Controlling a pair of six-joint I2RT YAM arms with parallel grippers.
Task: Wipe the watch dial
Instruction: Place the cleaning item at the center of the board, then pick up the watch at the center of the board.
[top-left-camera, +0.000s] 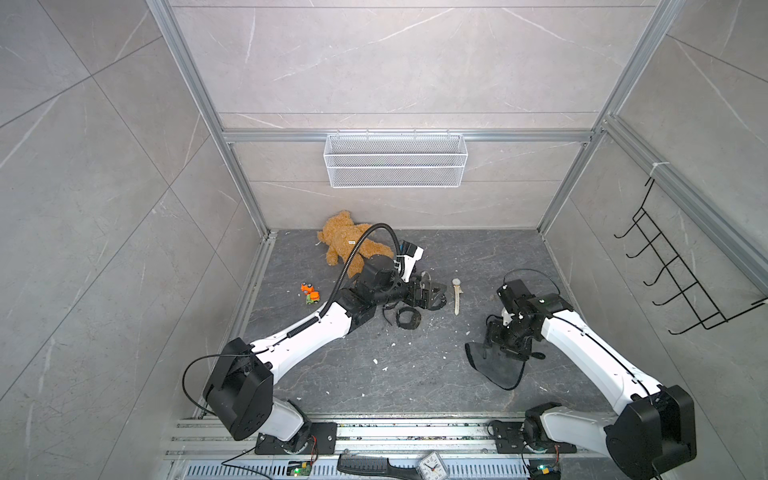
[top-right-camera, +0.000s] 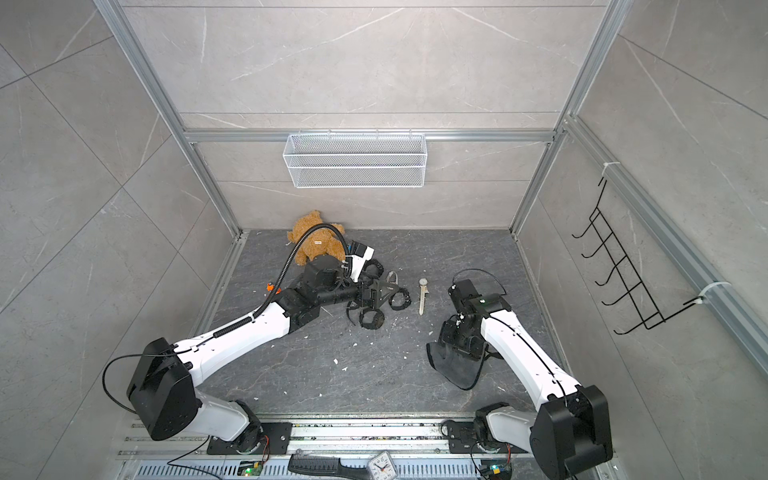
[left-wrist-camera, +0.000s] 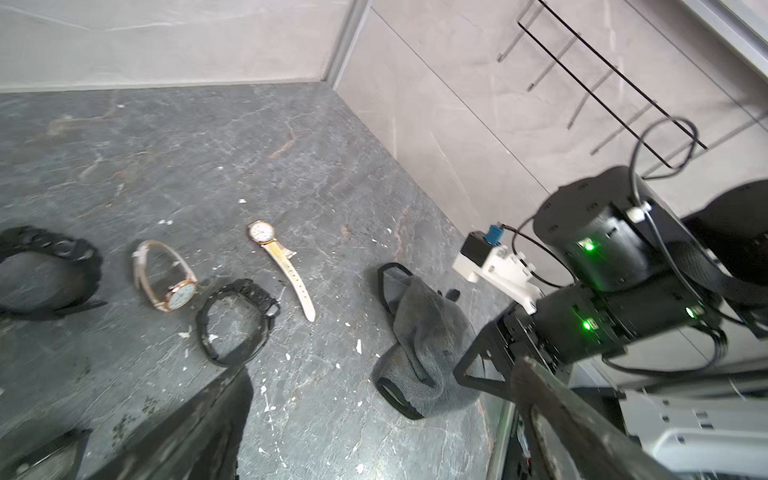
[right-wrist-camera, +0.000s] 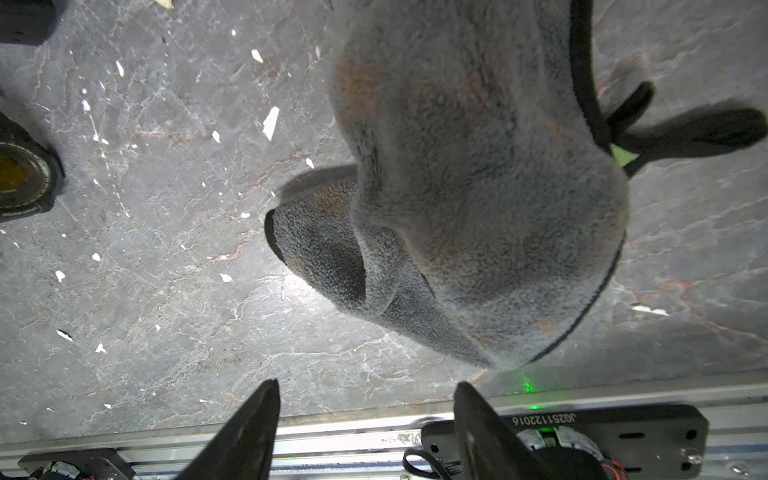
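Lying flat on the dark stone floor (top-left-camera: 415, 374), the cream-strap watch (top-left-camera: 457, 296) stretches out straight, its long axis running from the back wall toward the robot, with the round white dial (left-wrist-camera: 261, 231) at the far end, face up, and the strap tip at the near end. It sits between the two arms, apart from both. The left gripper (top-left-camera: 432, 291) hangs just beside it with its jaws spread wide and nothing between them, over a cluster of other watches: a rose-gold watch (left-wrist-camera: 166, 276) standing on edge and black watches (left-wrist-camera: 237, 322) with closed straps. The right gripper (right-wrist-camera: 365, 419) hangs empty above a gray cloth (right-wrist-camera: 478, 187) that lies on the floor; its fingers stand partly apart in the right wrist view. On the back wall hangs a white wire basket (top-left-camera: 395, 160), and nothing can be made out inside it. A brown teddy bear (top-left-camera: 345, 241) lies by the back wall, small toy cars (top-left-camera: 311, 293) near it.
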